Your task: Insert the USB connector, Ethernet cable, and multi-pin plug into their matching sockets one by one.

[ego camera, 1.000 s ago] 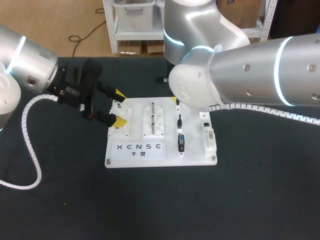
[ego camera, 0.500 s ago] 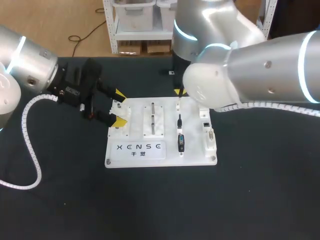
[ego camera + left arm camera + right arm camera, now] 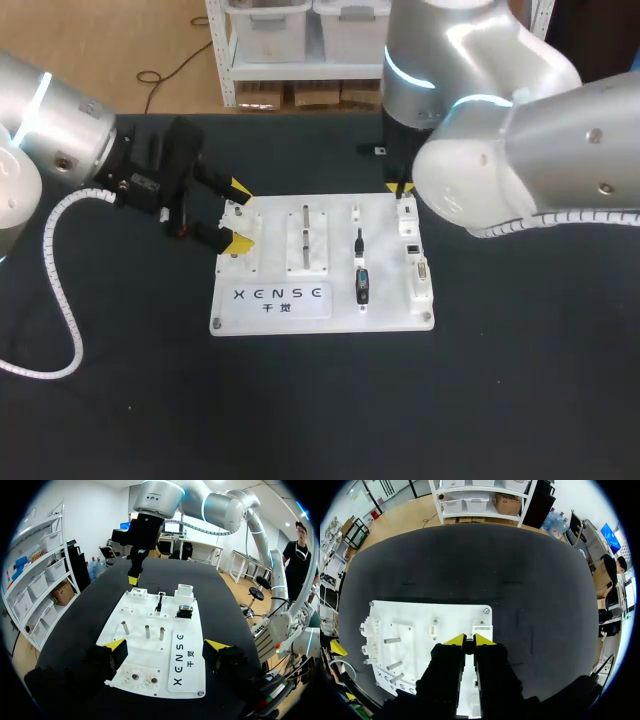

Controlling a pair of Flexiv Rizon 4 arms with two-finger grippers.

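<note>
On the black worktop [image 3: 500,400] the white socket board [image 3: 270,315] carries a black connector [image 3: 362,286] just beside its column of sockets, while the left claw [image 3: 238,215] gapes wide astride the board's left edge and the right claw [image 3: 468,640] hangs pinched together over the white socket block [image 3: 482,629] at the far right corner.

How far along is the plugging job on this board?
Nothing clearly done. A stubby dark plug and a thin dark plug sit in the board's middle column, seemingly unplugged. In hand: the right gripper hangs over the corner socket block; whether it holds a plug is unclear. The left gripper is open at the board's edge. Probably all three insertions remain.
</note>
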